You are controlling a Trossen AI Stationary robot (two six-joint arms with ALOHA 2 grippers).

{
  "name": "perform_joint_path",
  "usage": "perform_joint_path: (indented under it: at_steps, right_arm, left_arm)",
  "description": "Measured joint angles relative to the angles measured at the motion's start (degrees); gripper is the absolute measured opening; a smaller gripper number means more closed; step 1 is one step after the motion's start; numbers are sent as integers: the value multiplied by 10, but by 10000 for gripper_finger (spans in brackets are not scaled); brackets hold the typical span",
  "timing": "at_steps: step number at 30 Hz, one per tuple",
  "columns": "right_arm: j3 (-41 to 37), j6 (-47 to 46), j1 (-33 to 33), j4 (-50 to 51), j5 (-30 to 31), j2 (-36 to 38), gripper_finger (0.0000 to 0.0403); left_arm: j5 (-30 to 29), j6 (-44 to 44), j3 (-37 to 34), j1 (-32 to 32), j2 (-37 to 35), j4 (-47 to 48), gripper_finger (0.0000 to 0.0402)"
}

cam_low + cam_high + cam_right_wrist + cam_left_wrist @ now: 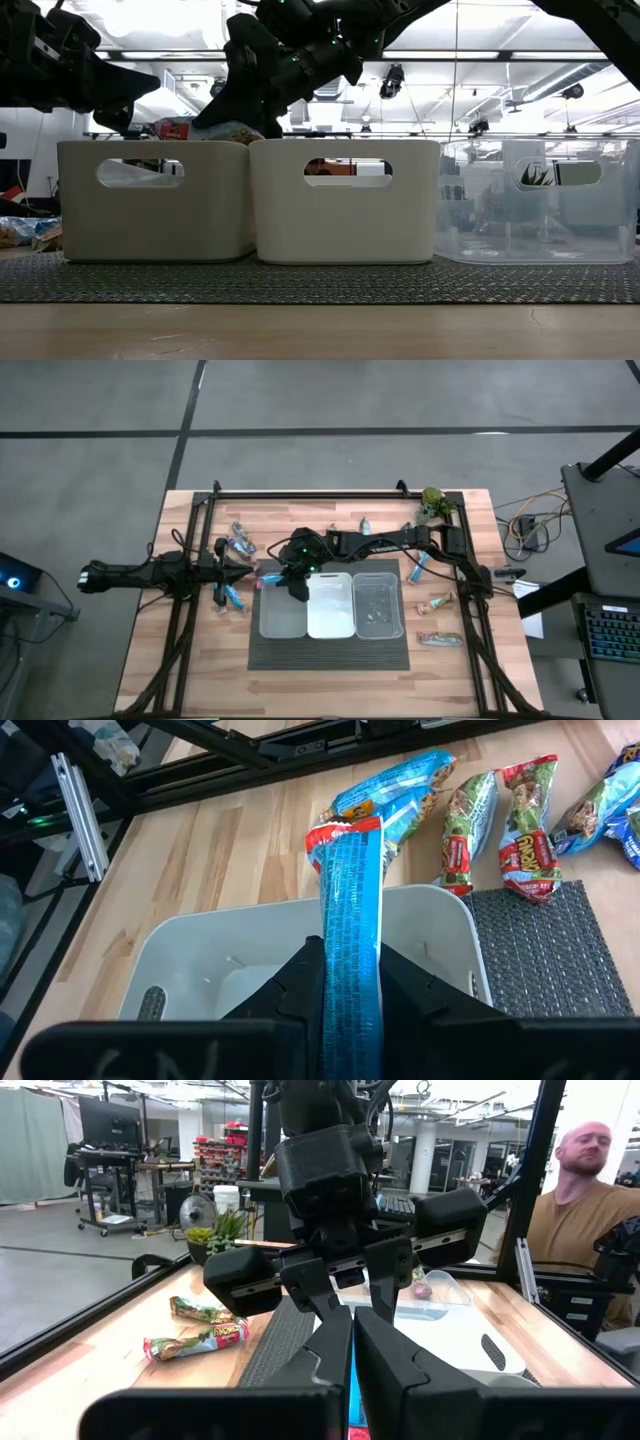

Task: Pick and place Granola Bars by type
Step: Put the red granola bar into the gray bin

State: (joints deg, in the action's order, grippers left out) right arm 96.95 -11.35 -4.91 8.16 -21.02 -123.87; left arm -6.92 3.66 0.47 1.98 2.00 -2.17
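The right gripper (350, 995) pinches a blue bar (352, 935) roughly level by one end, hanging over the left bin (440, 910) of three that stand in a row on a dark mat (545, 955) near the table's middle. The risk, as I judge it, is the drop: the bar juts out past the bin's left side and is held near the bin's far wall, so on release it could tip over the rim and land among the loose bars (505, 815) lying on the wood just beyond. The left gripper (245, 573), its fingers pressed together and holding nothing, waits just beside that bin's left side; a sideways swing of the right arm could clip it.
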Motion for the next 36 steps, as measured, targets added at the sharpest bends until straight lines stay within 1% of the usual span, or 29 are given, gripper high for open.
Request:
perform_joint_path:
  at_steps: [25, 36]
  right_arm:
    - [-7, 0, 1, 7, -3, 0, 59]
    - [-9, 22, 2, 20, -5, 0, 59]
  left_arm:
    - [0, 0, 0, 0, 0, 0, 0]
    - [0, 0, 0, 0, 0, 0, 0]
